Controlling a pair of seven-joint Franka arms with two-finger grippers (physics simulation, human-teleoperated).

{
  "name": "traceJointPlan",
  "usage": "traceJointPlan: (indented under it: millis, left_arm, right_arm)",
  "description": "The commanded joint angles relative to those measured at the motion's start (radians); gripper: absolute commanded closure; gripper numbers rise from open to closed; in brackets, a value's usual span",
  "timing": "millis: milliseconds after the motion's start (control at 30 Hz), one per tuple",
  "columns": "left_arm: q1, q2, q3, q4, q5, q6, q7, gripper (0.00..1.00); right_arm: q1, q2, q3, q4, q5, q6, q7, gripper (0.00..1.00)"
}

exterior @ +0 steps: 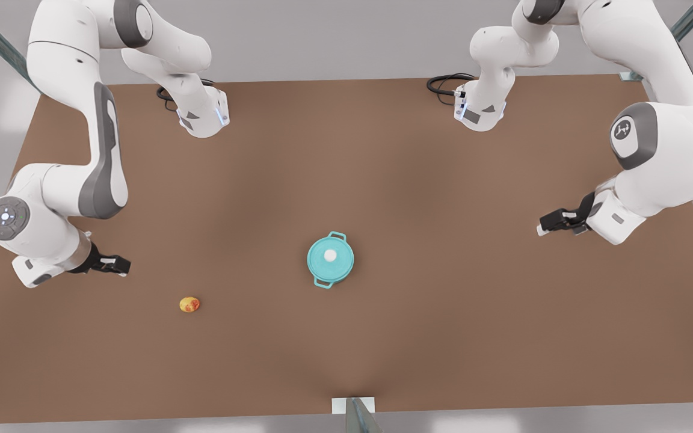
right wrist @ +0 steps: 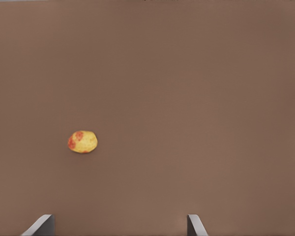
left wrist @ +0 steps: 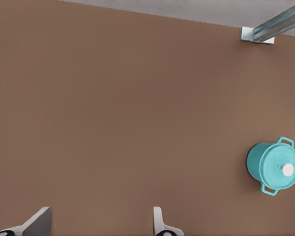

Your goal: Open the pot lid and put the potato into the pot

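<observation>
Both grippers idle wide open: right gripper (exterior: 119,264) nearest the potato (exterior: 189,304), left gripper (exterior: 548,223) facing your lidded pot (exterior: 329,259).

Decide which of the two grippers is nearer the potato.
The right gripper, at the front view's left: the potato lies close by it, while the left gripper hangs far off at the front view's right, beyond the pot.

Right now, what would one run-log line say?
pot lid: on pot | potato: on table | left tool: open, waiting | right tool: open, near potato
</observation>
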Motion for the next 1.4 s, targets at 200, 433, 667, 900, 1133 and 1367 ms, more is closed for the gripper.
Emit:
traceJointPlan:
  millis: [200, 433, 667, 900, 1133, 1367]
  left_arm:
    - [-0.366, 0.073, -0.015, 0.071, 0.129, 0.020, -0.352, 0.00]
    - [-0.679, 0.488, -0.012, 0.328, 0.193, 0.357, -1.131, 0.00]
    - [-0.704, 0.657, -0.003, 0.406, 0.276, 0.572, -1.148, 0.00]
    - [-0.753, 0.709, -0.009, 0.375, 0.311, 0.560, -1.158, 0.00]
    - [-0.756, 0.739, -0.009, 0.375, 0.311, 0.572, -1.155, 0.00]
    - [-0.770, 0.745, -0.010, 0.354, 0.327, 0.572, -1.151, 0.00]
  right_arm:
    - [0.060, 0.081, 0.014, 0.008, 0.040, 0.018, 0.991, 0.00]
    - [0.136, 0.132, 0.015, -0.104, 0.035, 0.240, 1.383, 0.00]
    - [0.145, 0.207, 0.012, -0.127, 0.049, 0.361, 1.414, 0.00]
    - [0.139, 0.296, -0.002, -0.092, 0.052, 0.440, 1.414, 0.00]
    - [0.094, 0.372, 0.000, -0.062, 0.034, 0.472, 1.403, 0.00]
    - [0.097, 0.409, 0.003, -0.053, 0.028, 0.472, 1.344, 0.00]
